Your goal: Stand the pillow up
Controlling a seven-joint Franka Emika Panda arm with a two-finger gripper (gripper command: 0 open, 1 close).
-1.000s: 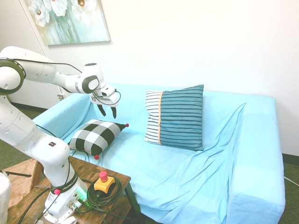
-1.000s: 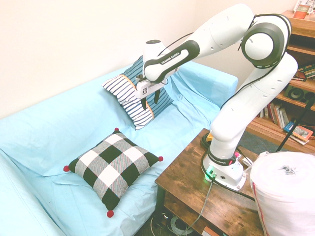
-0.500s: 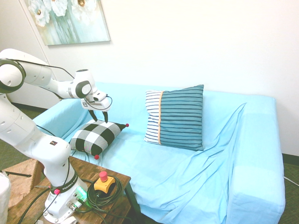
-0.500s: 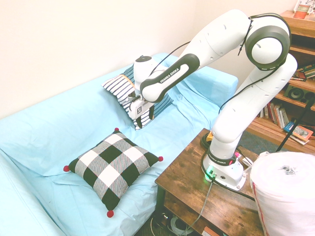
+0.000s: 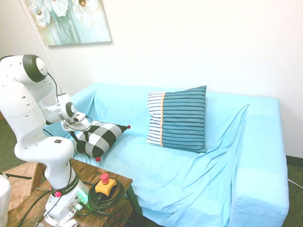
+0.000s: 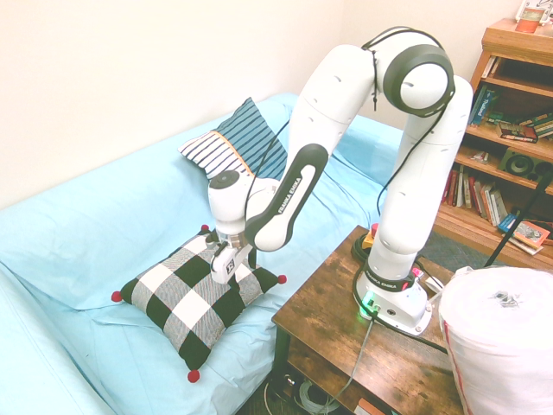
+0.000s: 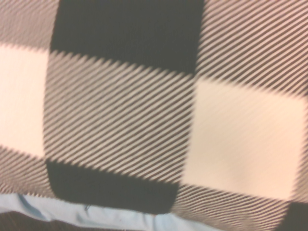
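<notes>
The pillow (image 6: 197, 298) lies flat on the sofa (image 6: 78, 251) seat, at the end of the sofa nearest the arm's stand, close to the seat's front edge. It is a black-and-white check cushion with red pom-poms (image 6: 117, 296) at its corners; one corner overhangs toward the front edge. In the wrist view the check fabric (image 7: 120, 120) fills almost the whole frame, blurred, with a strip of light blue sofa cover along one edge.

The tool (image 6: 226, 264) is down at the pillow's upper surface, near the edge closest to the sofa's front. How far its fingers are apart, and whether they hold the fabric, cannot be told from either exterior view.

The wooden bench (image 6: 346, 337) carrying the arm's base stands just beside the pillow's end of the sofa. A larger teal-and-white striped cushion (image 5: 179, 118) leans upright against the sofa back, well apart from the pillow. A floral painting (image 5: 71, 20) hangs on the wall above the sofa. A bookshelf (image 6: 510, 130) stands beyond the bench.
</notes>
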